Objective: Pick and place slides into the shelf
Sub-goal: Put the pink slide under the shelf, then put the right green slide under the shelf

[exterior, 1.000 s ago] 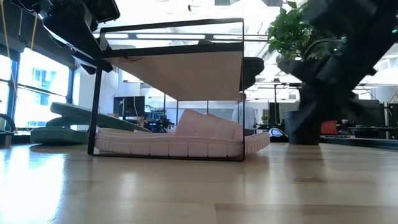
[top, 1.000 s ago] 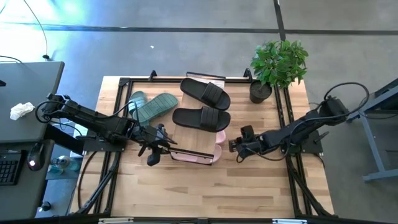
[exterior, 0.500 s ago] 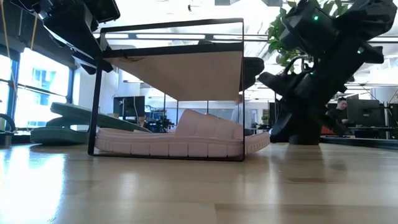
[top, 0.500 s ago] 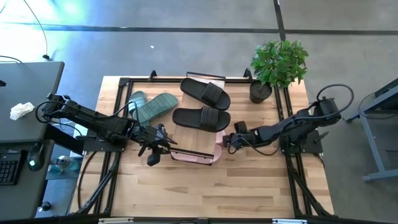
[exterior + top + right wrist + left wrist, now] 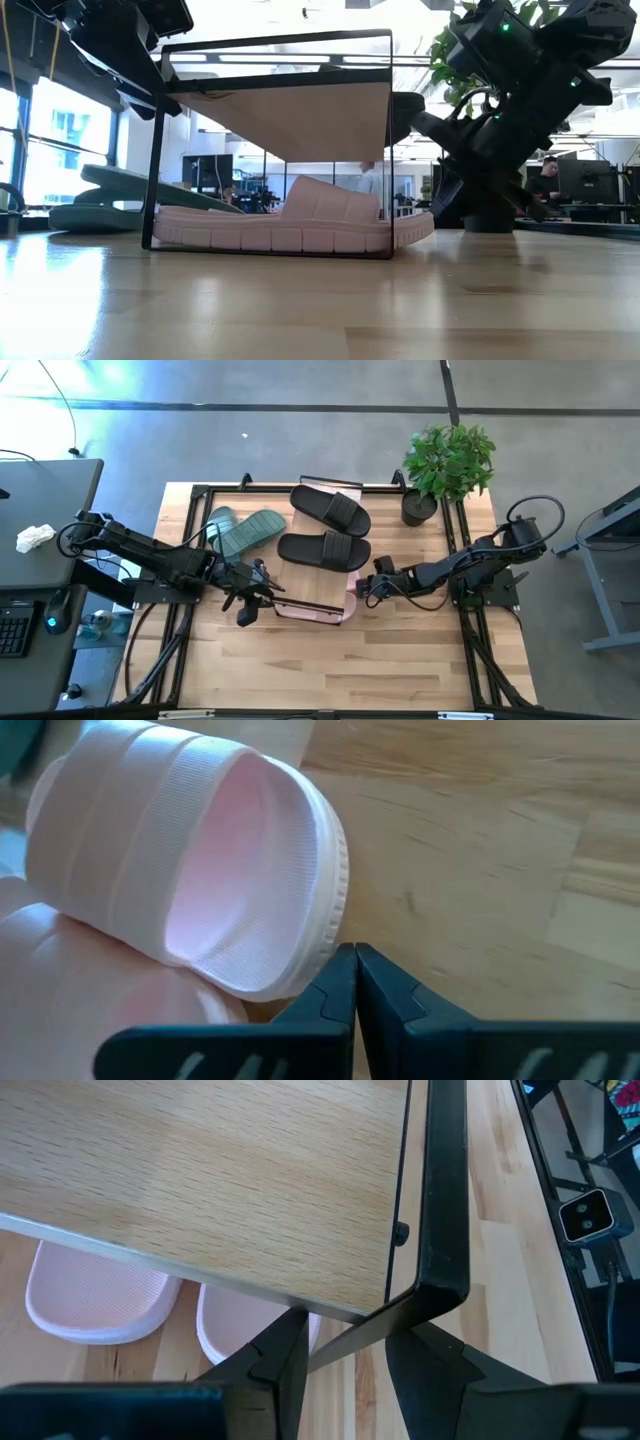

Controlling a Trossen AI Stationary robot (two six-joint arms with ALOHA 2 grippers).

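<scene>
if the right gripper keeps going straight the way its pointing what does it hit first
Most likely the pale pink slide. The right gripper, fingers shut, points at the slide's open toe end and its tips sit right at the rim. Whether they already touch is hard to tell.

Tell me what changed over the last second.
The right gripper moved in across the table toward the shelf, jaws shut, and now sits at the end of a pink slide. The left gripper, clamped on the shelf's black frame, held its place. The black slides, green slides and plant did not move.
</scene>
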